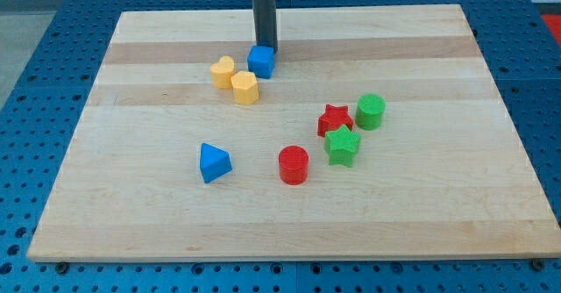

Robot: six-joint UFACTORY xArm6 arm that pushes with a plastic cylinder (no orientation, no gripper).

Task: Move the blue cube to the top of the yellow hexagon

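Nearest the view's bottom: red cylinder (294, 165), blue triangle (214, 162), then green star (342, 145), red star (334, 118), green cylinder (371, 111). Farther up, yellow hexagon (244, 88) w/ yellow heart (223, 71); blue cube (261, 61) touches hexagon's upper right. My tip (266, 49) sits just behind cube. No fingers, no writing.

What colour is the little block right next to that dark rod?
Blue: the blue cube, seen in the camera view, sits just below my tip.

The rod (265, 17) is cut off by the view's top edge at twelve o'clock. My tip (266, 48) is partly hidden behind the blue cube (261, 61), so contact cannot be confirmed.
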